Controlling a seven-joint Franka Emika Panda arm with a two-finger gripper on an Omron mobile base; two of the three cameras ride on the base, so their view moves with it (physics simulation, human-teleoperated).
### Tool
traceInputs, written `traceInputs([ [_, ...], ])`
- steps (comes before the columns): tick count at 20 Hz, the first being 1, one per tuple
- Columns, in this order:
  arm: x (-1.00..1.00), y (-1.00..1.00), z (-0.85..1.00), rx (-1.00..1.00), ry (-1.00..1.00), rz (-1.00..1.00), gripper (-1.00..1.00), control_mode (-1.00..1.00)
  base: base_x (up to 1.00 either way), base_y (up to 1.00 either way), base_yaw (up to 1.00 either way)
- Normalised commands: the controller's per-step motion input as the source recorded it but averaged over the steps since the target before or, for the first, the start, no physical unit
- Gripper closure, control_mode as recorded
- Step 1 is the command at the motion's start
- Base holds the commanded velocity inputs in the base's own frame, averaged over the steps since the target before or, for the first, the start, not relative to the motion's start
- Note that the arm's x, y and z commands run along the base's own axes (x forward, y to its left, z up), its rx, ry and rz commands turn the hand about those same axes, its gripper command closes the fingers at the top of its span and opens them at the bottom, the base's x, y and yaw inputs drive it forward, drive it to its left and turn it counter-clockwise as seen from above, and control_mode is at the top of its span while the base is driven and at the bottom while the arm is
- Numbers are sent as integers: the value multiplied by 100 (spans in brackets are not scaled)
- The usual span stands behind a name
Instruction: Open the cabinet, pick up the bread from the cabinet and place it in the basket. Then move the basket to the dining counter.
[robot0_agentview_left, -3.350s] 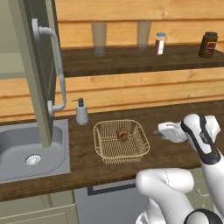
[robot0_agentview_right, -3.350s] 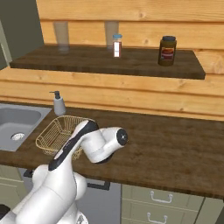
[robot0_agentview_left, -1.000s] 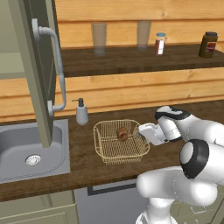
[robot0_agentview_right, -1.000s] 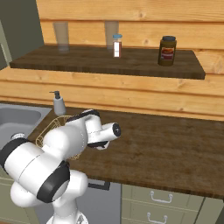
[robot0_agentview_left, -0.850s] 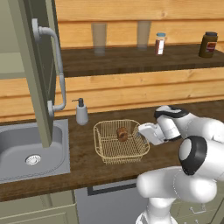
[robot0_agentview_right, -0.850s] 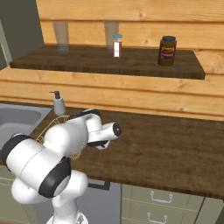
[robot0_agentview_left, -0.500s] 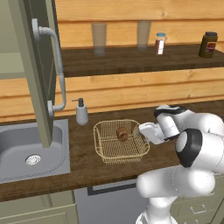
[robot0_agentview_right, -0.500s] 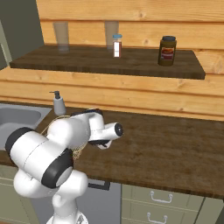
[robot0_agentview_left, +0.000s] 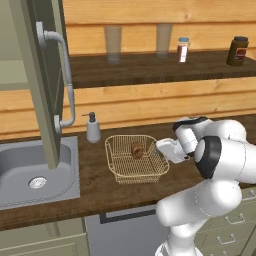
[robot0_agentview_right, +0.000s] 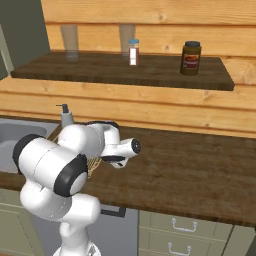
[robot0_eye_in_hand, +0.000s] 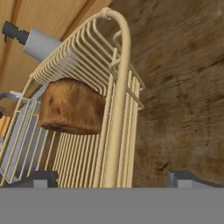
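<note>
The bread lies inside the basket, which sits on the table just right of the sink. The gripper hangs at the basket's right rim, jaws spread wide, one on each side of the rim, gripping nothing.

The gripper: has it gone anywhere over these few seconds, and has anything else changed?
The gripper swung left from over the bare worktop to the basket's right rim, its open jaws astride it, holding nothing. The basket, with the bread inside it, shifted slightly left and back; the open cabinet door stayed put.
</note>
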Motion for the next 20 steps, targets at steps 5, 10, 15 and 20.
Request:
traceInputs([
  [5, -1, 34, -9, -1, 1, 0, 100, -100, 0, 0, 0],
  [10, -7, 20, 0, 0, 2, 1, 100, -100, 0, 0, 0],
  [15, -1, 6, 0, 0, 2, 1, 100, -100, 0, 0, 0],
  [20, -4, -1, 7, 0, 2, 0, 100, -100, 0, 0, 0],
])
